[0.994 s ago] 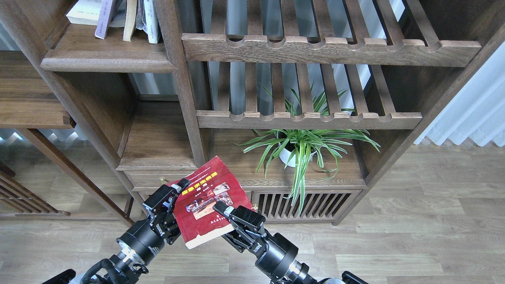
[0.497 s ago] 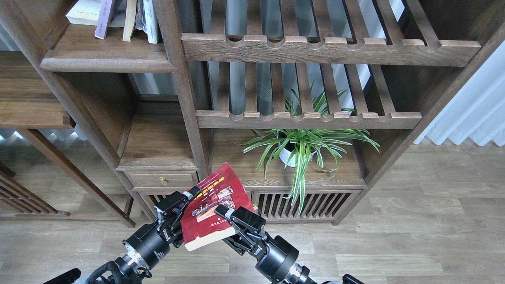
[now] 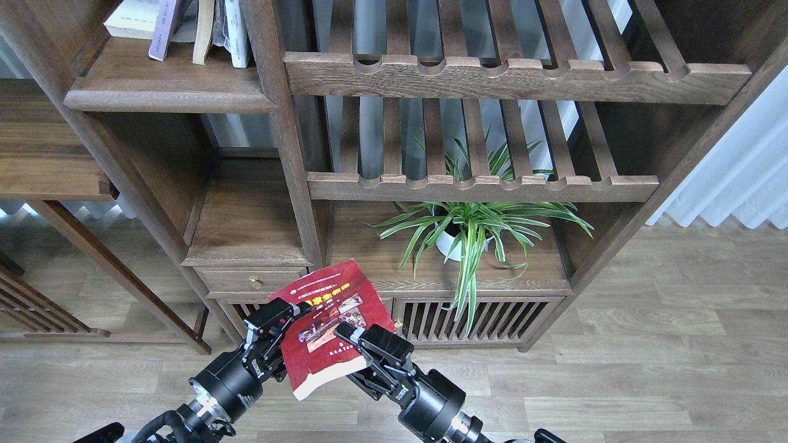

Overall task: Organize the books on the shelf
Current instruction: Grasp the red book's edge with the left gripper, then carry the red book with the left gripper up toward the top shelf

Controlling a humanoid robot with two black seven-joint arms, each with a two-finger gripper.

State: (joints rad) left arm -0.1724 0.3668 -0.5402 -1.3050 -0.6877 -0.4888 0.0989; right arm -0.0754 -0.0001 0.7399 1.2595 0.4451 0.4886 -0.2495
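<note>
A dark red book (image 3: pixel 329 320) with small photos on its cover is held low in front of the cabinet, cover up and tilted. My left gripper (image 3: pixel 284 312) is shut on its left edge. My right gripper (image 3: pixel 352 337) is shut on its lower right edge, one finger lying across the cover. The shelf (image 3: pixel 166 97), a solid dark-brown board with a rounded front edge, is at the upper left. On it a pale lavender book (image 3: pixel 161 31) and a yellowish book (image 3: pixel 202 34) lean beside a whitish book (image 3: pixel 237 34).
A flat white book (image 3: pixel 130 19) lies behind the leaning ones. Slatted racks (image 3: pixel 492 77) with scalloped rails fill the upper right. A potted spider plant (image 3: pixel 468 231) stands on the low cabinet top. A small drawer (image 3: pixel 252 282) sits just beyond the held book.
The red book has turned and dropped a little, its top corner swinging right. My left gripper has shifted right and down with it. My right gripper has barely moved.
</note>
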